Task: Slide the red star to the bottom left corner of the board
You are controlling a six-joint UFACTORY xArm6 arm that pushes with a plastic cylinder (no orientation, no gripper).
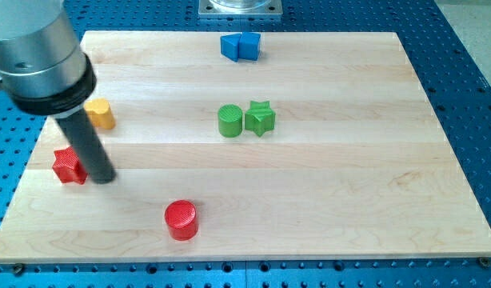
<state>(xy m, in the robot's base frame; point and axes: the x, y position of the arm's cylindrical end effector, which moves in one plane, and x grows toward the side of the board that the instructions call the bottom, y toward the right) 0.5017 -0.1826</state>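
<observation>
The red star (67,166) lies near the board's left edge, a little below the middle. My tip (102,177) rests on the board just to the star's right, touching or almost touching it. The dark rod rises from there up to the arm's grey body at the view's top left. The wooden board (309,208) fills most of the view; its bottom left corner is at the view's lower left, below the star.
A yellow block (100,114) sits above the star, partly hidden by the rod. A red cylinder (181,220) is at bottom centre-left. A green cylinder (229,121) and a green star (260,118) touch mid-board. A blue block (241,46) is at top.
</observation>
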